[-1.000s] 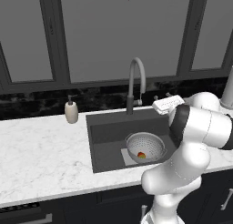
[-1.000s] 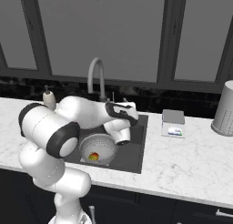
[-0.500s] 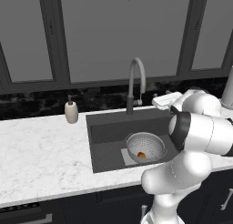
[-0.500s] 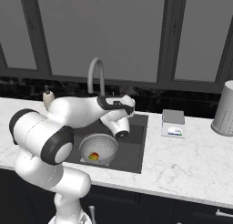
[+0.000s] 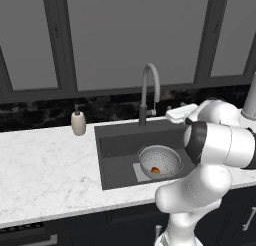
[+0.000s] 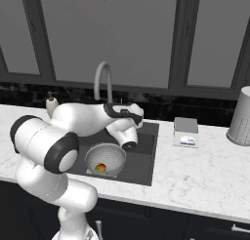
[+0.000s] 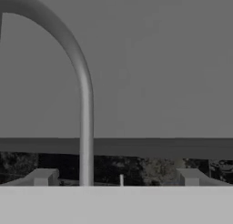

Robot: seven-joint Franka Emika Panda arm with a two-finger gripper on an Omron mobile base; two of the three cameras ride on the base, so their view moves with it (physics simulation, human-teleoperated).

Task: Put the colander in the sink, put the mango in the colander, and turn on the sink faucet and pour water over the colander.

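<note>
The colander (image 5: 160, 161) (image 6: 105, 157) sits in the sink (image 5: 117, 146) (image 6: 146, 151) with the red-orange mango (image 5: 155, 170) (image 6: 100, 168) inside it. The sink faucet (image 5: 149, 88) (image 6: 102, 80) (image 7: 83, 104) arches at the basin's back edge, and no water runs from it. My gripper (image 5: 176, 112) (image 6: 131, 109) (image 7: 116, 177) hovers just right of the faucet's base, above the basin's back rim, and points at the back wall. Its fingers (image 7: 43, 176) stand wide apart, open, with nothing between them. A small upright lever (image 7: 121, 178) shows between the tips, beyond them.
A beige soap dispenser (image 5: 78, 123) (image 6: 51, 104) stands left of the sink. Right of the basin lies a small scale (image 6: 186, 132), and a tall grey perforated container (image 6: 240, 117) (image 5: 250, 101) stands further right. Dark windows rise behind the black backsplash.
My hand has edged slightly up and toward the faucet while the elbow shifted only a little. Colander and mango have stayed put.
</note>
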